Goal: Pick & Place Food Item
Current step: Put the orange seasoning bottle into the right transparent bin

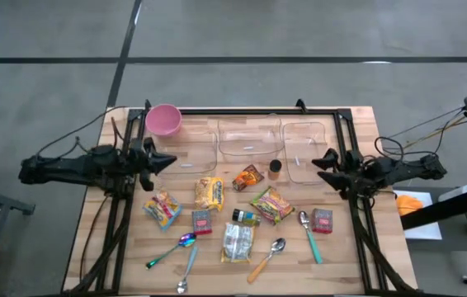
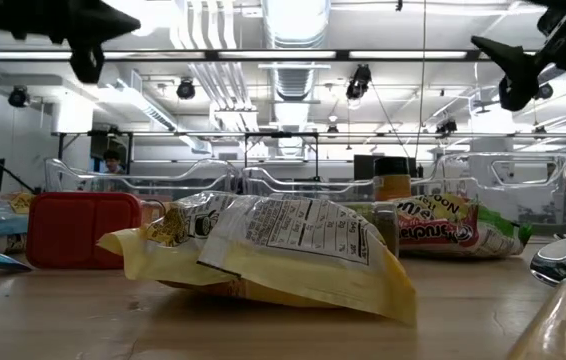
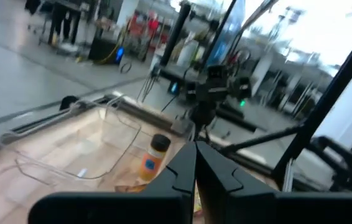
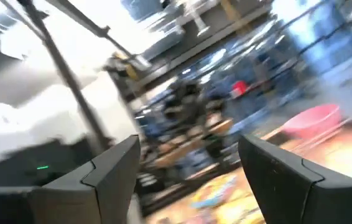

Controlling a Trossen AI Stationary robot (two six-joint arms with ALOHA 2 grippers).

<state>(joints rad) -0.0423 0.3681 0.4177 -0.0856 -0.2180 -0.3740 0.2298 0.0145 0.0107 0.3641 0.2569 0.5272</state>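
**Arms raised, food packets untouched**

While parked above the wooden slatted table [image 1: 126,247], left gripper [image 1: 170,161] pinched closed and empty near the round pink bowl [image 1: 163,120]; right gripper [image 1: 320,161] partly open, empty, beside the three clear plastic bins [image 1: 250,138]. Between them, flat on the boards: yellow crinkled snack packet [image 1: 209,193], other wrapped foods, metal spoons [image 1: 276,246].

Three trays [image 1: 250,137] in a row along table [image 1: 357,247] back edge, bowl [image 1: 163,120] at their left end; bottle [image 1: 275,168] just before them; snack packets [image 1: 210,193] mid-table; spoons [image 1: 276,247] nearest front edge
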